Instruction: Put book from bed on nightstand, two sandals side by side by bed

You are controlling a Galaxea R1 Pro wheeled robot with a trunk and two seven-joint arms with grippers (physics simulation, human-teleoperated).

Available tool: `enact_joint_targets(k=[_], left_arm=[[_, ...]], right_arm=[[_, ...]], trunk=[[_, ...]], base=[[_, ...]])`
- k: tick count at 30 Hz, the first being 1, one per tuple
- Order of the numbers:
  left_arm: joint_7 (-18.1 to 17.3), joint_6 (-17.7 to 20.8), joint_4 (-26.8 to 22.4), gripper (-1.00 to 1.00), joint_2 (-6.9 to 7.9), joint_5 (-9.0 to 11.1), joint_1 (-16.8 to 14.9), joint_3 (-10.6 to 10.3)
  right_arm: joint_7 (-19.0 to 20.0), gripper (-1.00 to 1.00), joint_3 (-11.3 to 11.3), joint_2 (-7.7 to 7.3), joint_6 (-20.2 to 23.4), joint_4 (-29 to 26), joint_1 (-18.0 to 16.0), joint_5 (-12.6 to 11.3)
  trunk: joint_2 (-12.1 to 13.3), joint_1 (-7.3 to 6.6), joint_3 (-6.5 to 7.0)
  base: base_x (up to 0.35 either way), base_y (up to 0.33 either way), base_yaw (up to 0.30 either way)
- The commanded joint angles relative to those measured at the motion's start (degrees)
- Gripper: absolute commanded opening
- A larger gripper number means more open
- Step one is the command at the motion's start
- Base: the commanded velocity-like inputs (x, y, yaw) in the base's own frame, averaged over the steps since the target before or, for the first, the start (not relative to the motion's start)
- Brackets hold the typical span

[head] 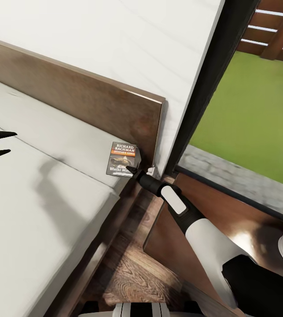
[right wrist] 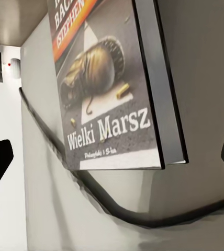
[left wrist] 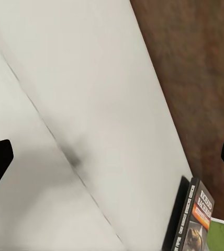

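Partly hidden: book corner behind right fingers.

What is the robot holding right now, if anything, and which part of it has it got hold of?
Nothing is held. The right gripper is open at the lower edge of the book, which lies flat on the bed. The left gripper hangs open over the mattress.
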Motion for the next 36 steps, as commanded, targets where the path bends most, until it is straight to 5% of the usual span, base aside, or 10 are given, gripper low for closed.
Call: enact_joint_targets(k=[1, 36], left_arm=[[-0.4, 0.2, 0.0, 1.0, -0.01, -0.4, -0.1, 0.3], [-0.4, 0.2, 0.0, 1.0, 0.0, -0.5, -0.1, 0.3]], right_arm=[[0.1, 1.0, 0.1, 0.0, 0.1, 0.0, 0.0, -0.3], [0.1, 1.0, 1.3, 0.0, 0.2, -1.4, 0.0, -0.4]], trunk=[[0.0, 0.0, -0.03], [0.0, 0.0, -0.03]], base=[[0.0, 0.0, 0.0], [0.0, 0.0, 0.0]])
